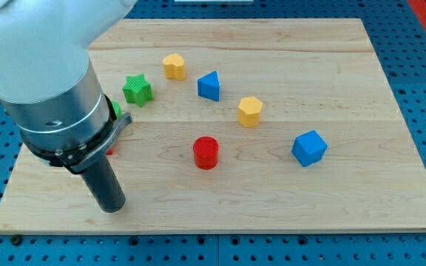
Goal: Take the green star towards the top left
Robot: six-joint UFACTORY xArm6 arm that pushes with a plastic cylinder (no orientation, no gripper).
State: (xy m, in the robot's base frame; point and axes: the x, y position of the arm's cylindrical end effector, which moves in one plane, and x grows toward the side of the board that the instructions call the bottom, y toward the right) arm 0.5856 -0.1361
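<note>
The green star (137, 89) lies on the wooden board (287, 192) in its upper left part. My tip (112, 207) rests on the board near the bottom left, well below the star and slightly to its left. The arm's large body covers the board's left edge. A second green block (115, 108) peeks out beside the arm just below-left of the star; its shape is hidden. A sliver of a red block (111, 150) shows under the arm.
A yellow block (174, 66) sits right of the star near the top. A blue block (209, 86), a yellow hexagonal block (249, 111), a red cylinder (206, 153) and a blue cube (308, 148) lie farther right.
</note>
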